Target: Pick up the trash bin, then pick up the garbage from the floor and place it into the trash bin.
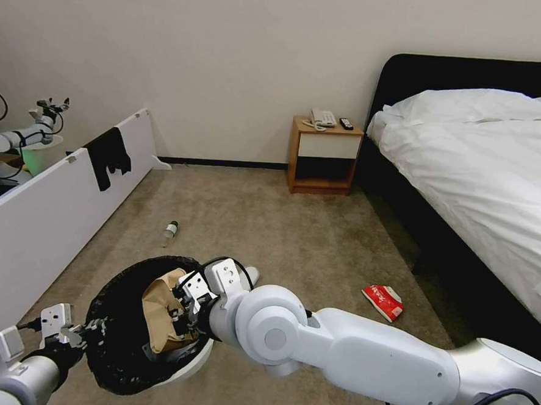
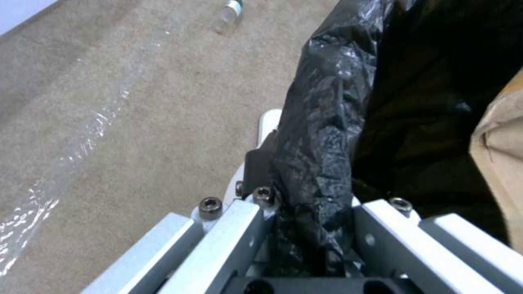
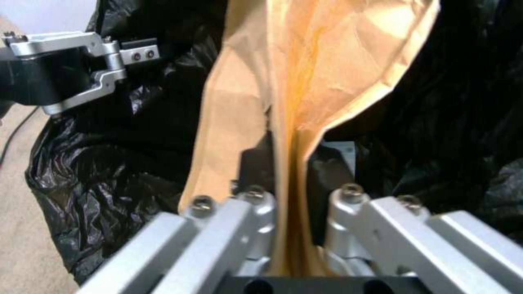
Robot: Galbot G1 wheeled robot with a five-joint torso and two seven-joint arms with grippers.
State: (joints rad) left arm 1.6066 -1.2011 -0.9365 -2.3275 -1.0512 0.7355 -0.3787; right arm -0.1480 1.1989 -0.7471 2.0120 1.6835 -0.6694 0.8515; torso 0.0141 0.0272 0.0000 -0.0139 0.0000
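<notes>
Right wrist view: paper bag [image 3: 305, 81] between hand [image 3: 297, 196] fingers

L gripper [image 1: 85, 333] fingers clamped | R gripper [image 1: 186, 307] fingers clamped, arm reaching across

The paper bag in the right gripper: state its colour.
Plain light brown, creased; the paper bag shows best in the right wrist view, pinched by the right gripper.

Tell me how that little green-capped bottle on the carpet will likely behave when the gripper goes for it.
The bottle lies on its side, so a nudge would probably roll it. It looks small and clear, likely light and a bit slippery between the fingers.
</notes>
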